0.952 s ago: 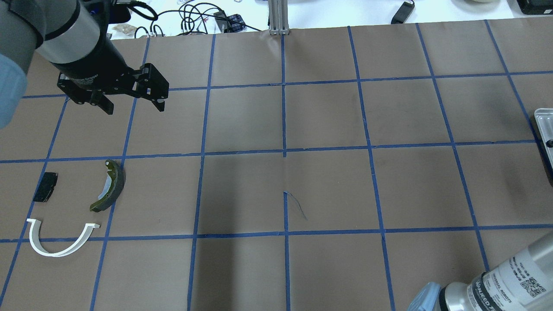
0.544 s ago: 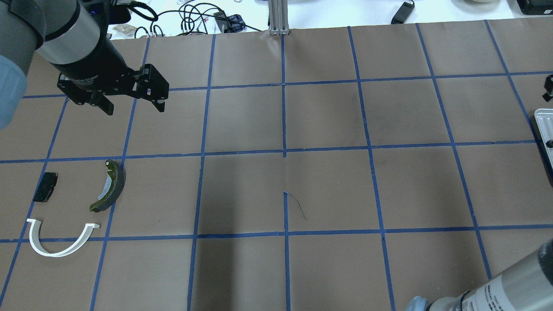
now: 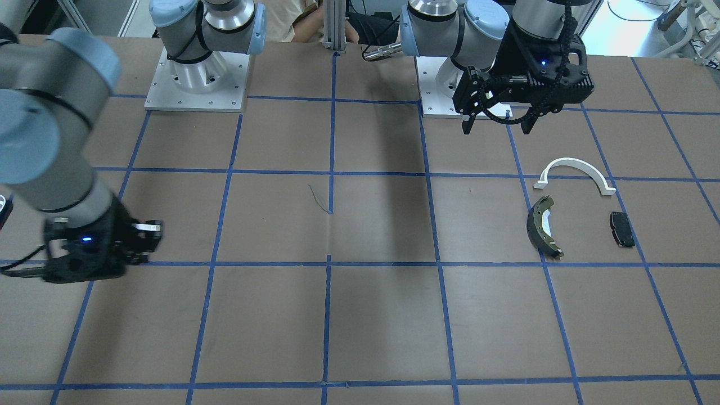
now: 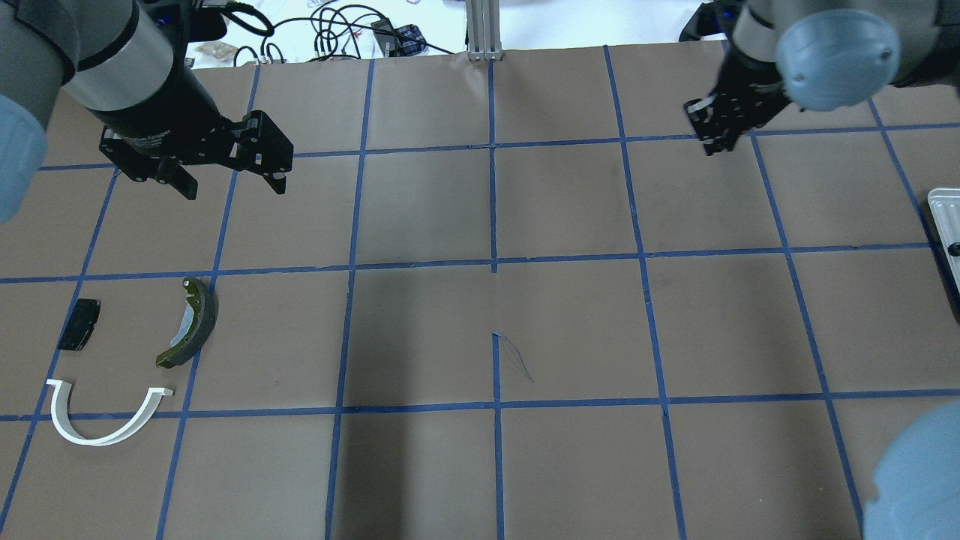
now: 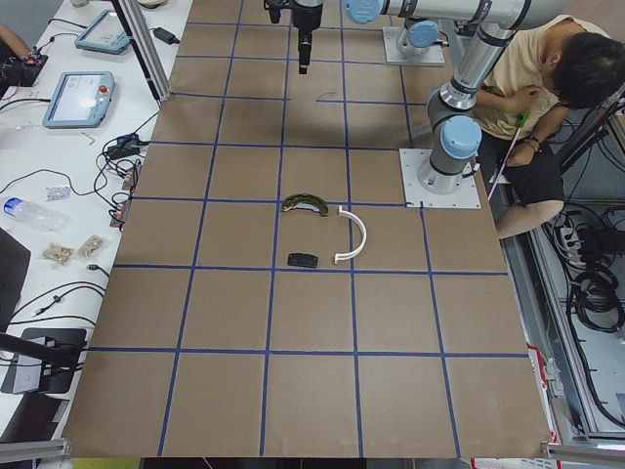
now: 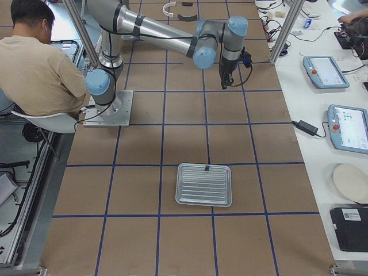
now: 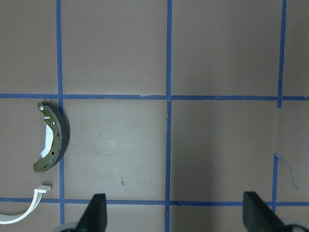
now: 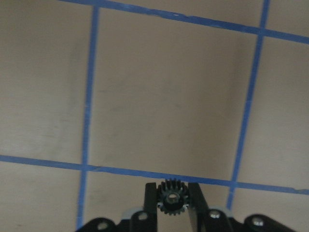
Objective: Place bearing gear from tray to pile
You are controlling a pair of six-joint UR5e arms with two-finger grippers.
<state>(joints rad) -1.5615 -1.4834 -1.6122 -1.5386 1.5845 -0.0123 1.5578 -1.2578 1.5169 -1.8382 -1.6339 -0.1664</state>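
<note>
**Gear [image 8: 170,197] held far from pile [image 4: 202,324]**

A jolt on the long carry could probably shake the gear loose, since only its toothed rim was gripped. The right gripper [image 8: 172,189] was clamped on it, and it sat between the fingers [image 8: 150,199] at their very tips. The pile lay well apart. The left gripper [image 4: 233,187] hung spread wide, empty

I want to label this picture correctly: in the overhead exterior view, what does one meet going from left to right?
black pad → brake shoe → right gripper holding the bearing gear → tray. The white bracket and the left gripper span several of these, so they are left out.
</note>
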